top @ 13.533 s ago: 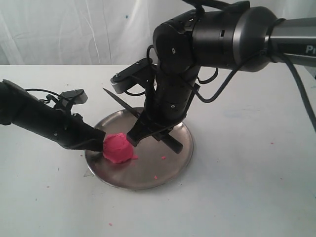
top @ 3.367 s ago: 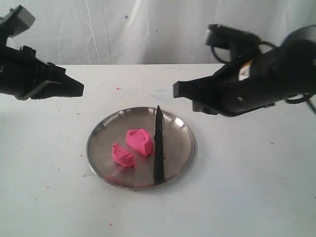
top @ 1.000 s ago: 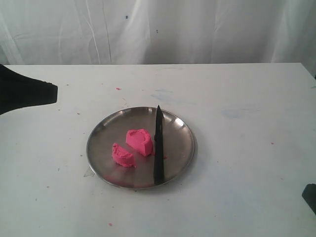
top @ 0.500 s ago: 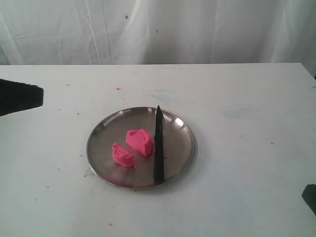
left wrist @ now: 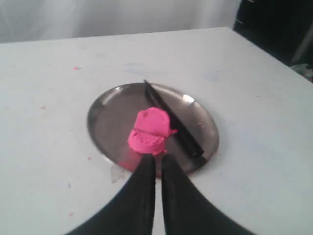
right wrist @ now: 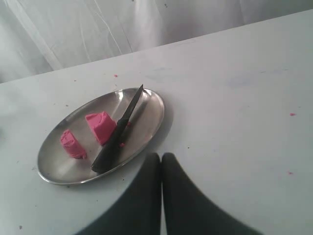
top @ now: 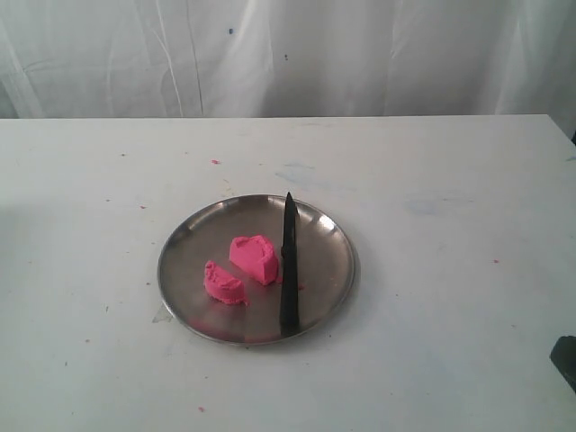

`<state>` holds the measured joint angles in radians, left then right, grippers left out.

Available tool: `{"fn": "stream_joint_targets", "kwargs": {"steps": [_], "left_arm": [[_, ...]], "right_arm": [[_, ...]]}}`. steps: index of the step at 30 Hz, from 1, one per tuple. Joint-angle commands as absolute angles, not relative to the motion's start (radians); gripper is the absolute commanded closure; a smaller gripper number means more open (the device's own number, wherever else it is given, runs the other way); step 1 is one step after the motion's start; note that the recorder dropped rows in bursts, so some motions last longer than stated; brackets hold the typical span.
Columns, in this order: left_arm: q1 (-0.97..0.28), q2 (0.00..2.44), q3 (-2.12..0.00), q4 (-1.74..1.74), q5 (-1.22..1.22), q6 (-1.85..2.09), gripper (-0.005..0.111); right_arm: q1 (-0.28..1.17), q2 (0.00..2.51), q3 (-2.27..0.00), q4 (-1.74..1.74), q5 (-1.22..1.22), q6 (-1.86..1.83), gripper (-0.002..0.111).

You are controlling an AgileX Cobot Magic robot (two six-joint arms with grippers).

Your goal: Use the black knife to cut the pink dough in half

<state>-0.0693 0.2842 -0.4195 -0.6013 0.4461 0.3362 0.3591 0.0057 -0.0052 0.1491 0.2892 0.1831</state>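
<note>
The pink dough lies in two chunks on the steel plate [top: 342,236]: a bigger chunk [top: 255,257] and a smaller one [top: 223,283] beside it. The black knife [top: 288,265] rests flat on the plate just right of the chunks, its tip pointing to the far rim. In the left wrist view my left gripper [left wrist: 157,158] is slightly open and empty, hanging back from the plate's near rim [left wrist: 96,142] with the dough [left wrist: 149,129] beyond it. My right gripper [right wrist: 161,156] is shut and empty over bare table, beside the plate [right wrist: 152,121] and knife [right wrist: 116,138].
The white table [top: 450,198] carries scattered pink crumbs [top: 214,162]. A white curtain [top: 288,54] hangs behind it. A dark piece of the right arm [top: 566,358] shows at the lower right edge of the exterior view.
The dough, once one lump, is now two chunks, and the knife lies on the plate. Both arms have pulled back; the left arm has slid out of the exterior view.
</note>
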Motion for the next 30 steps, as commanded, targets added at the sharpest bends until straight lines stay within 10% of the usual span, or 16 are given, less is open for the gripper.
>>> {"fn": "stream_joint_targets", "kwargs": {"steps": [1,30], "left_arm": [[-0.066,0.197,-0.328,-0.423,0.434,0.116,0.095],[-0.058,0.0,0.0,-0.338,0.277,0.109,0.095]], "right_arm": [[0.351,0.0,0.0,0.138,0.291,0.188,0.108],[0.351,0.0,0.0,0.138,0.291,0.188,0.108]]}}
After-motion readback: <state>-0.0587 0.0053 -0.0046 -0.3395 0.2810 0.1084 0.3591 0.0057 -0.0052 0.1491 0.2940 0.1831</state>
